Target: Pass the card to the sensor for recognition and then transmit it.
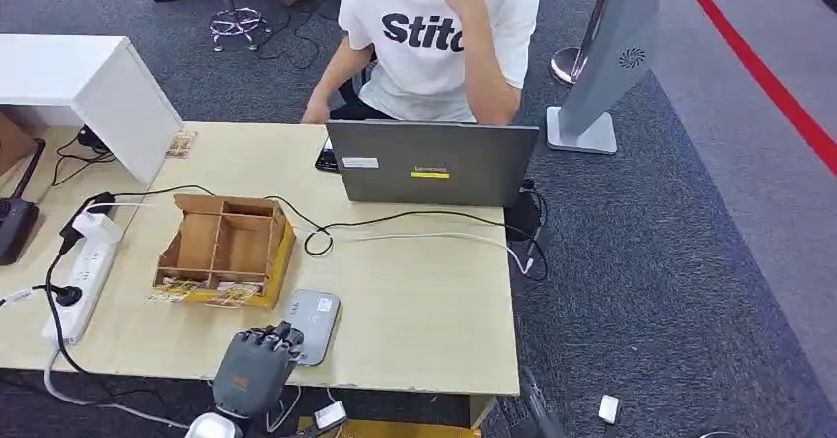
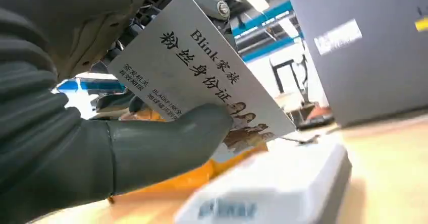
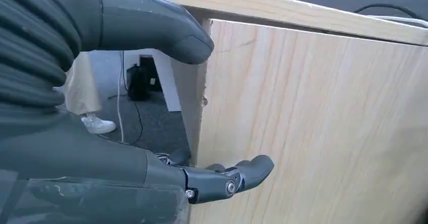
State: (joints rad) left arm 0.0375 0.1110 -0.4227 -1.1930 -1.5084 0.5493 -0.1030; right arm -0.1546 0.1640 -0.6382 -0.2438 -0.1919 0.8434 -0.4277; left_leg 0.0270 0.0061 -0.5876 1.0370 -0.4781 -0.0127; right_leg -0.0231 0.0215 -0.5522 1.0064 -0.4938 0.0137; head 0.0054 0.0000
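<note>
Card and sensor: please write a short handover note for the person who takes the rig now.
Left hand holds the card, thumb pressed on its face, just beside the grey sensor at the table's near edge.
Right hand holds nothing, low by the table's wooden side.
Done: card picked up and brought to the sensor.
Left: whether it has been read cannot be told; then pass it on.

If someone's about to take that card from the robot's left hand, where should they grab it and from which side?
Probably the card's free printed corner, beyond the left hand's thumb, coming from the side opposite the hand. That end sticks out unobstructed above the sensor, while the other end is buried in the fingers.
</note>
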